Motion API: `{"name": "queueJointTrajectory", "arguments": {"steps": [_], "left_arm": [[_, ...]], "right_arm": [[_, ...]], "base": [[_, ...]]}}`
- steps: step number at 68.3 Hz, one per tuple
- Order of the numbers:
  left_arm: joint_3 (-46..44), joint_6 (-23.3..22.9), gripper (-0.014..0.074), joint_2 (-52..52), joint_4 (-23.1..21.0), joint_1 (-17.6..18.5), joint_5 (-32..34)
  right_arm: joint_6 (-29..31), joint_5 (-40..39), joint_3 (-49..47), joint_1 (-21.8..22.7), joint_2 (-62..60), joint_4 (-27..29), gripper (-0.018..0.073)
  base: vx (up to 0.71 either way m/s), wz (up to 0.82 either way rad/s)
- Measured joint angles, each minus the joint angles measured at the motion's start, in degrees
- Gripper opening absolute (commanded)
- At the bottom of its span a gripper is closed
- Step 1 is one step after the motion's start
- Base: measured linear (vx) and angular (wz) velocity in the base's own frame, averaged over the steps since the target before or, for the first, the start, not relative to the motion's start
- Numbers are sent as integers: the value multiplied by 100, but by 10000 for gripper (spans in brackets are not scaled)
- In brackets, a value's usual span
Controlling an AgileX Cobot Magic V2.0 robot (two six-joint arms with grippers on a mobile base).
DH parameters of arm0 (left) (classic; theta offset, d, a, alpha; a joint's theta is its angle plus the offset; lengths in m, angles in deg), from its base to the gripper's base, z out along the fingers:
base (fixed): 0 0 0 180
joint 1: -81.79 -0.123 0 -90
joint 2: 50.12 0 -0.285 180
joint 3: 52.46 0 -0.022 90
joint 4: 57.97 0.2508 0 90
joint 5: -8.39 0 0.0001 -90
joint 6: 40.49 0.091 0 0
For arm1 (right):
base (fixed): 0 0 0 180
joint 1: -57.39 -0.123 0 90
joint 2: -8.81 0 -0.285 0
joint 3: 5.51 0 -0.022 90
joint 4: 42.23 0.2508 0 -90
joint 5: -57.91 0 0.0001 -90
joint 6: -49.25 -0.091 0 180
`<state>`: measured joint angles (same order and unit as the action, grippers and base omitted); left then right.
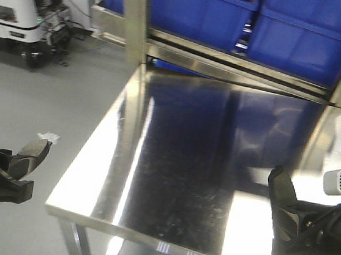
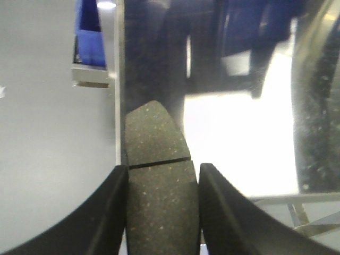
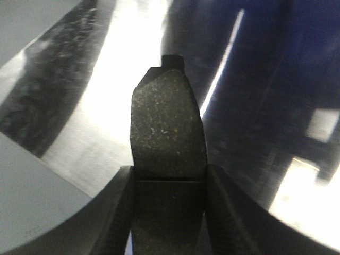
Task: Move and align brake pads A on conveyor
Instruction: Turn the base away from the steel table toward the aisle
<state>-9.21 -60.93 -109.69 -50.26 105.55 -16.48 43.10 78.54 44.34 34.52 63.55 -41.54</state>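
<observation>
Left wrist-mounted view: the left hand point(image 2: 162, 169) pinches the left brake pad point(image 2: 155, 141) across its short width, with its fingers point(image 2: 106, 207) pressed against both long edges. The pad's long axis runs in line with the fingers and points straight out from the hand. The groove sits level with the fingertips, so roughly half the pad projects beyond them. The right hand point(image 3: 169, 171) pinches the right brake pad point(image 3: 167, 125) in the same way, long axis outward and notched end farthest from the hand. The bench point(image 1: 174, 152) lies below the right hand. The left hand hangs over the floor point(image 1: 38, 100), with the bench edge ahead of it and to its right. The conveyor is not in view. Hazards: each pad is held only by its narrow edges, so a knock on the overhanging end can pivot it between the fingers and spoil the alignment, or let it slip out. A low approach by the left hand can strike the bench edge. Releasing above the belt rather than on it can let a pad bounce and skew.
</observation>
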Motion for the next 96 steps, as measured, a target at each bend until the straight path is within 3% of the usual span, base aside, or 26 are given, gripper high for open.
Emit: {"name": "queueJointTrajectory", "arguments": {"steps": [96], "left_arm": [[0,0,139,0,11,0,-4]], "right_arm": [[0,0,0,0,0,0,-8]], "base": [[2,64]]}}
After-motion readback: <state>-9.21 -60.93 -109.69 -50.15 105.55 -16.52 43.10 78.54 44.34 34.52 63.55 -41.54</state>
